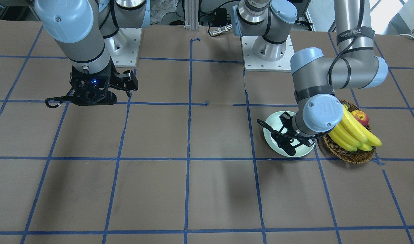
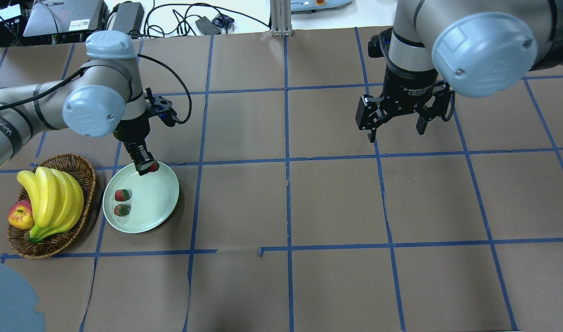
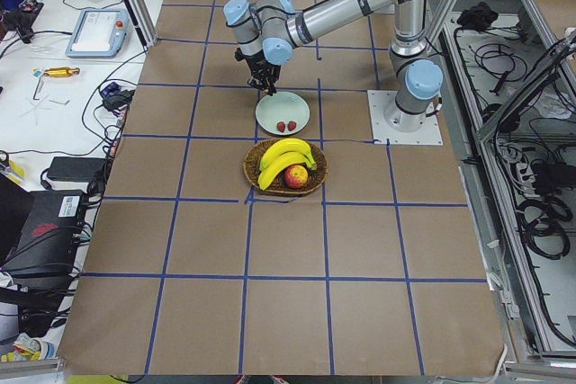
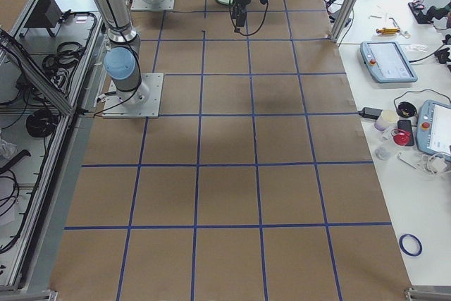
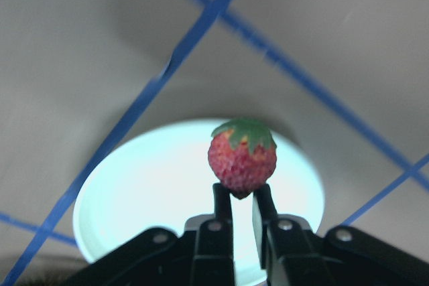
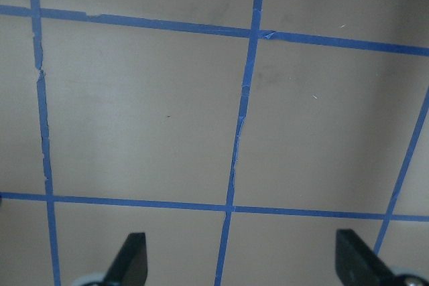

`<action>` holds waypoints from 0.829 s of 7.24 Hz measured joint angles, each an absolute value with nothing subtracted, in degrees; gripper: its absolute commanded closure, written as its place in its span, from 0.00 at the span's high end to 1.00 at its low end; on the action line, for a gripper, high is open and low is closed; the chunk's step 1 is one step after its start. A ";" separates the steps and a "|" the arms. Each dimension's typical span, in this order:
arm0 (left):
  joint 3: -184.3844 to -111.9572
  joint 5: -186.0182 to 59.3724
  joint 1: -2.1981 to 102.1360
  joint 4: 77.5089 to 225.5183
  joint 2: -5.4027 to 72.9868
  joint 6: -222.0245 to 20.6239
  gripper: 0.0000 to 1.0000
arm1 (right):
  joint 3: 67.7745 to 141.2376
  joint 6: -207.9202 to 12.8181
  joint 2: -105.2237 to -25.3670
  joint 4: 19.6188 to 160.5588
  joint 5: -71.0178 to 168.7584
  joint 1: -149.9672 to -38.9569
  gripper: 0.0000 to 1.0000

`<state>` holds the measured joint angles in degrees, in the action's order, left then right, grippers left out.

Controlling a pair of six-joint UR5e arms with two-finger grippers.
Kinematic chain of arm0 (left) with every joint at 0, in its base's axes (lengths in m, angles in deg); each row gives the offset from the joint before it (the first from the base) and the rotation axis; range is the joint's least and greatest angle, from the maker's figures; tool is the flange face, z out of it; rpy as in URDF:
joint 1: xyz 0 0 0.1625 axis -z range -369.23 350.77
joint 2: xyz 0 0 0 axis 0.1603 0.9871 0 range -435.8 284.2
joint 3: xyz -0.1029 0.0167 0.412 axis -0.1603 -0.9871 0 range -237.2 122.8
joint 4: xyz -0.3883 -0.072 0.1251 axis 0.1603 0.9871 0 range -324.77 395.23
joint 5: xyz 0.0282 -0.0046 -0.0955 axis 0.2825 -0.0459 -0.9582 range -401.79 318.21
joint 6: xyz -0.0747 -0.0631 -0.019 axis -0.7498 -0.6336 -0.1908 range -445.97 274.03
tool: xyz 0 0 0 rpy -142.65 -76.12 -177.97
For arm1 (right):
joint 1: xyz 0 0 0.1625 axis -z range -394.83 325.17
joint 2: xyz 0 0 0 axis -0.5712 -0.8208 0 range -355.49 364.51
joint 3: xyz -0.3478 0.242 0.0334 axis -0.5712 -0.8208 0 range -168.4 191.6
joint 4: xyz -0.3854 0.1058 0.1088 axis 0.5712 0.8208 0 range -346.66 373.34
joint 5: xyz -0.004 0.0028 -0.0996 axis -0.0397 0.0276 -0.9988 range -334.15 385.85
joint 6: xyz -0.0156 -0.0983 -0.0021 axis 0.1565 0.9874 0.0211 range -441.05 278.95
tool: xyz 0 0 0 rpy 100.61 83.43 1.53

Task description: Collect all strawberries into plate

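Note:
My left gripper (image 2: 145, 167) is shut on a red strawberry (image 5: 242, 159) with a green top, pinching its lower tip between the fingertips. It hangs just over the far rim of the pale mint-green plate (image 2: 158, 196). Two more strawberries (image 2: 121, 195) (image 2: 121, 210) lie side by side on the plate's left part. In the front-facing view the left arm's wrist hides the strawberries, and only part of the plate shows. My right gripper (image 2: 396, 131) hovers open and empty over the brown table, far to the right of the plate.
A brown wicker basket (image 2: 85, 173) with a bunch of bananas (image 2: 51, 200) and a red-yellow apple (image 2: 20, 216) stands close to the plate's left side. Blue tape lines grid the brown table (image 2: 337, 203). Cables and equipment lie beyond the far edge.

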<state>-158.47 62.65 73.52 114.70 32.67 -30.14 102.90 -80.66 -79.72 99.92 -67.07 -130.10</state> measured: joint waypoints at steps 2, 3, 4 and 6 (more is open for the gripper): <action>-160.24 63.65 71.84 115.39 33.06 -30.90 1.00 | 102.92 -80.77 -79.71 99.95 -67.05 -130.10 1.00; -160.48 63.43 71.69 115.45 33.04 -33.93 1.00 | 102.92 -80.78 -79.70 99.94 -67.05 -130.10 1.00; -160.33 63.28 71.70 115.35 32.82 -36.24 1.00 | 102.92 -80.78 -79.69 99.92 -67.01 -130.10 1.00; -158.22 62.96 71.97 114.84 31.52 -43.48 1.00 | 102.53 -81.02 -79.74 99.87 -66.47 -130.10 1.00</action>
